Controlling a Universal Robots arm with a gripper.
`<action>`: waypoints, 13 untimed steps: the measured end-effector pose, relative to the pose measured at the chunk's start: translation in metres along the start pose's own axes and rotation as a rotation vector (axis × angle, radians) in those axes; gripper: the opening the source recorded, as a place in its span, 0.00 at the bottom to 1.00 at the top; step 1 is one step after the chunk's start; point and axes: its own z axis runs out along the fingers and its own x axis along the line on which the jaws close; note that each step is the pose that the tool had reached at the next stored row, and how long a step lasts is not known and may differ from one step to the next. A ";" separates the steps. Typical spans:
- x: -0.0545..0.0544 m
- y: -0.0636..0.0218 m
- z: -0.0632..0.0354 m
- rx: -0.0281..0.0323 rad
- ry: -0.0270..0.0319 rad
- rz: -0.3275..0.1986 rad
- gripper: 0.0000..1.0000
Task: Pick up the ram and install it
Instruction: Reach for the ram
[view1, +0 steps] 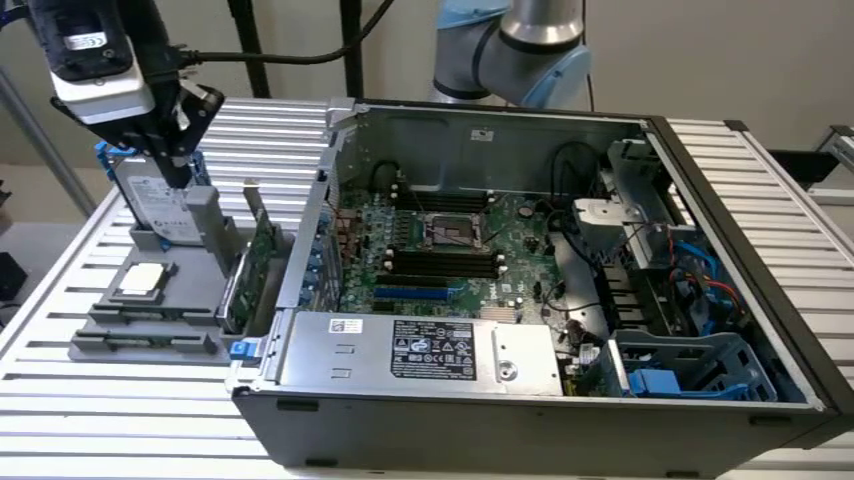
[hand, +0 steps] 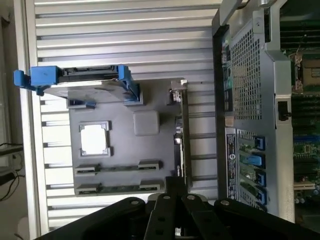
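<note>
1. At 9 o'clock of the open computer case (view1: 400, 425), as seen in the exterior view, a grey holder (hand: 120, 147) is set on the slatted metal counter (view1: 120, 420).
2. Ram (hand: 117, 188): a thin greenish strip, stood on edge in the holder's outermost slot between two grey end clips. In the exterior view it is found at 6 o'clock of the processor chip (view1: 144, 280). It is not gripped. A second slot row runs just beside it; its contents cannot be told.
3. Processor chip: square, silver, laid flat in a recess of the holder.
4. Hard drive (view1: 160, 205): fitted in a blue carrier and stood upright at the holder's 12 o'clock end.
5. Expansion card (view1: 256, 275): green, stood upright along the holder's 3 o'clock edge, between chip and case.
6. Tool (view1: 183, 176): hung above the holder at 12 o'clock of the chip, in front of the hard drive. Its fingers are drawn together, with nothing seen between them. It is well apart from the ram.
7. Motherboard (view1: 514, 235): black memory slots (view1: 441, 265) are ranged at 6 o'clock of the socket.
</note>
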 end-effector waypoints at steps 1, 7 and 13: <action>0.004 -0.0011 0.0009 0.0001 0.0004 0.000 0.00; 0.025 -0.0079 0.0066 0.0003 0.0034 0.000 0.00; 0.041 -0.0148 0.0126 0.0004 0.0063 0.000 0.00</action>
